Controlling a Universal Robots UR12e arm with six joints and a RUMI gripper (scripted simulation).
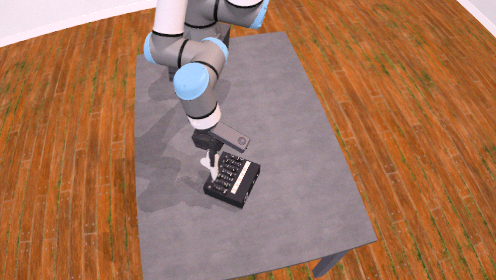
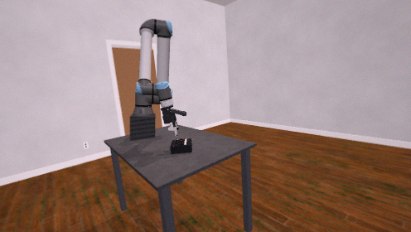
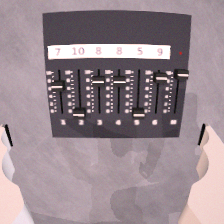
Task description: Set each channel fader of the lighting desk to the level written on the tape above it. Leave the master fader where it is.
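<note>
In the top view, your gripper (image 1: 211,171) (image 2: 173,132) (image 3: 105,126) was spread wide and grasped nothing; one pale finger overlapped the fader side of the lighting desk (image 1: 248,188) (image 2: 181,147) (image 3: 115,30), and from that angle alone you could not tell whether it touched. The desk sat on the grey table (image 1: 300,200) (image 2: 215,145) (image 3: 100,172), with the arm (image 1: 199,102) (image 2: 164,58) reaching toward it from the base side. In the exterior view, you had the fingertips above the desk, near it but apart, pointing down. In the wrist view, the two fingers stood far apart, one beyond each side of the desk and down past its numbered edge, with none of the caps between them. Across the desk, the tape (image 1: 241,177) (image 2: 186,142) (image 3: 109,51) read 7, 10, 8, 8, 5, 9. Below it, you saw fader 2 (image 3: 79,113) and fader 5 (image 3: 138,113) at the numbered end of their slots, short of their 10 and 5. Fader 1 (image 3: 58,86), fader 3 (image 3: 98,80), fader 4 (image 3: 119,80) and fader 6 (image 3: 160,78) stood toward the tape, and the master fader (image 3: 182,74) was near the tape end of its slot.
</note>
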